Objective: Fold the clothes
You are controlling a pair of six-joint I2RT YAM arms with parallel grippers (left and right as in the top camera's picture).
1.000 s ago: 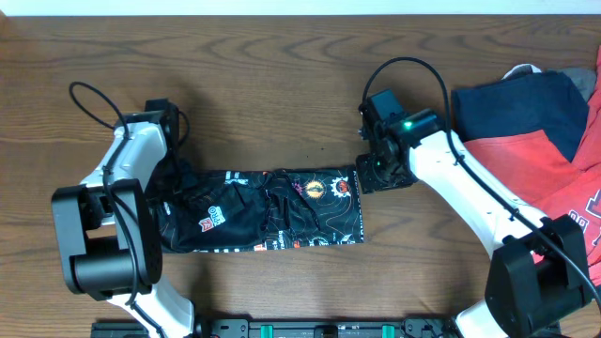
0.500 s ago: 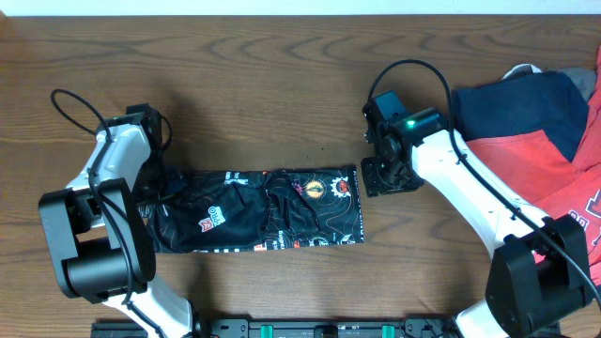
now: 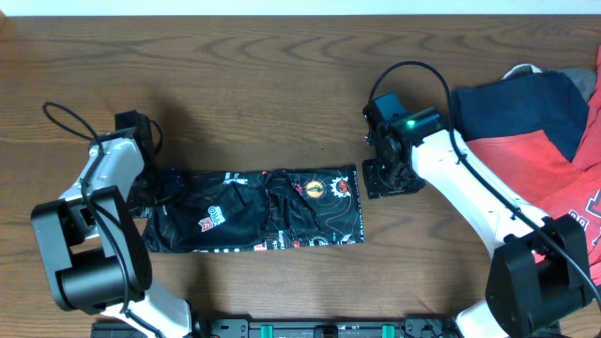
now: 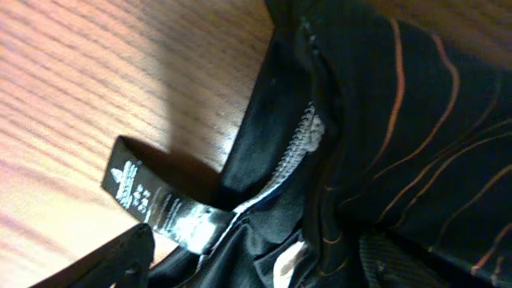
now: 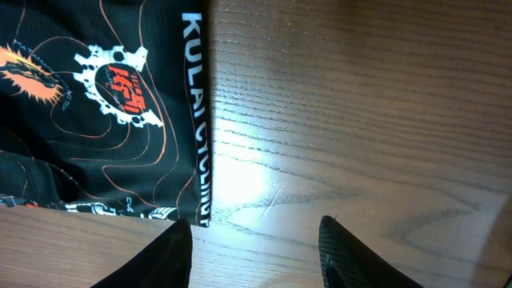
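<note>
The black jersey [image 3: 272, 211] with orange contour lines and small logos lies as a folded strip on the table. My left gripper [image 3: 143, 192] is at its left end, open over the fabric. In the left wrist view the jersey [image 4: 400, 120] fills the right and lower part of the frame, its black label [image 4: 156, 202] sticks out, and one finger [image 4: 120, 260] shows at the lower left. My right gripper [image 3: 383, 178] is open and empty just right of the jersey's right edge. In the right wrist view its gripper [image 5: 256, 256] is over bare wood beside the lettered hem [image 5: 196, 120]. The red-and-navy sweatshirt [image 3: 535, 122] lies at the far right.
The wooden table [image 3: 282, 84] extends behind the jersey. Black cables loop off the left arm [image 3: 70, 117] and the right arm [image 3: 413, 70]. A black rail [image 3: 300, 329] runs along the front edge.
My left gripper has moved left, drawing the jersey's left end out with it. My right gripper has shifted slightly right, off the jersey's right edge.
</note>
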